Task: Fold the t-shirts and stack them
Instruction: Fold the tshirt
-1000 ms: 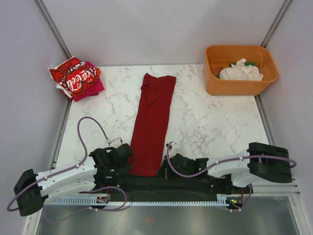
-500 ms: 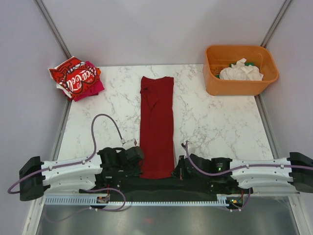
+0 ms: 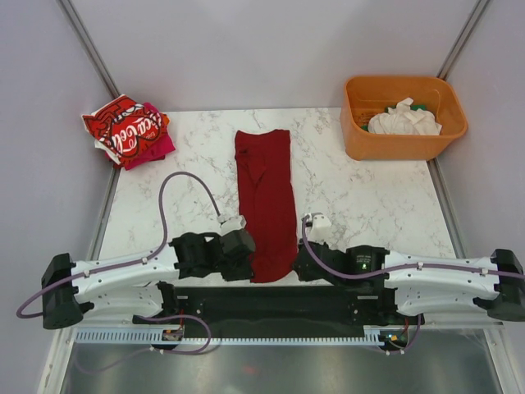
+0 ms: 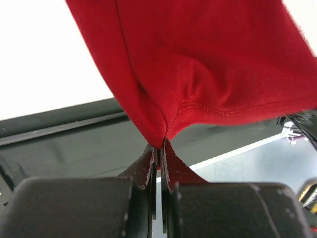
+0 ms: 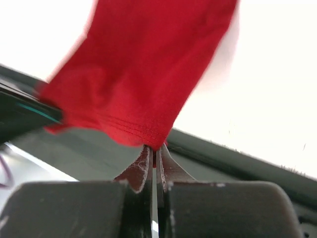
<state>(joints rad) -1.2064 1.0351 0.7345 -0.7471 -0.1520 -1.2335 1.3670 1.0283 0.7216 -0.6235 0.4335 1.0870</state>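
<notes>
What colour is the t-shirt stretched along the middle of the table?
The t-shirt is plain dark red; the top external view shows it best.

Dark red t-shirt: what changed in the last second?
The left gripper and right gripper, shut on the near hem of the dark red t-shirt, carried it away from the bases; the shirt's near end swung to the right. The far-left stack and orange tub stayed put.

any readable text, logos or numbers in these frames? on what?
Bright red t-shirt, far-left corner of the table: white cursive lettering, crumpled and too small to read for sure.
Dark red t-shirt: no print in any view.
Orange tub: no label showing.
Nothing else legible.
</notes>
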